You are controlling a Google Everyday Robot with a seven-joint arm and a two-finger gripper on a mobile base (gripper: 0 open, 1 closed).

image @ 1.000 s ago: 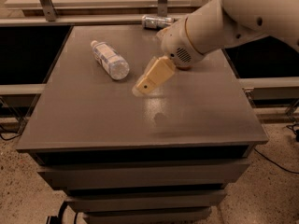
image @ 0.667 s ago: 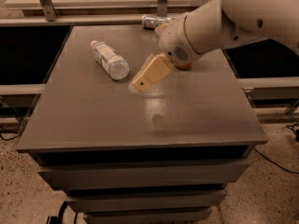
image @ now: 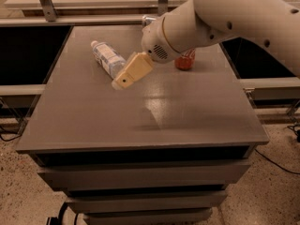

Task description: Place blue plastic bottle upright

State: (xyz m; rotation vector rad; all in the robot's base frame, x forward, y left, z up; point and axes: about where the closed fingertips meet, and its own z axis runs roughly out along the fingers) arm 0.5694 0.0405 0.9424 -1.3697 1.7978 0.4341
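Note:
The blue plastic bottle [image: 107, 57] lies on its side on the grey table [image: 140, 107], at the back left, white cap pointing to the far left. My gripper [image: 123, 80] reaches in from the upper right on the white arm [image: 225, 18]. Its cream finger [image: 132, 70] hangs just over the bottle's near end and covers it. I cannot tell whether it touches the bottle.
A red Coca-Cola can [image: 185, 60] stands behind the arm, partly hidden. A silver can [image: 149, 19] lies at the table's back edge. Black gaps drop off on both sides of the table. A metal frame runs along the back.
The gripper has moved left toward the bottle and now overlaps its near end. The bottle has not moved. The red can has come into view behind the arm.

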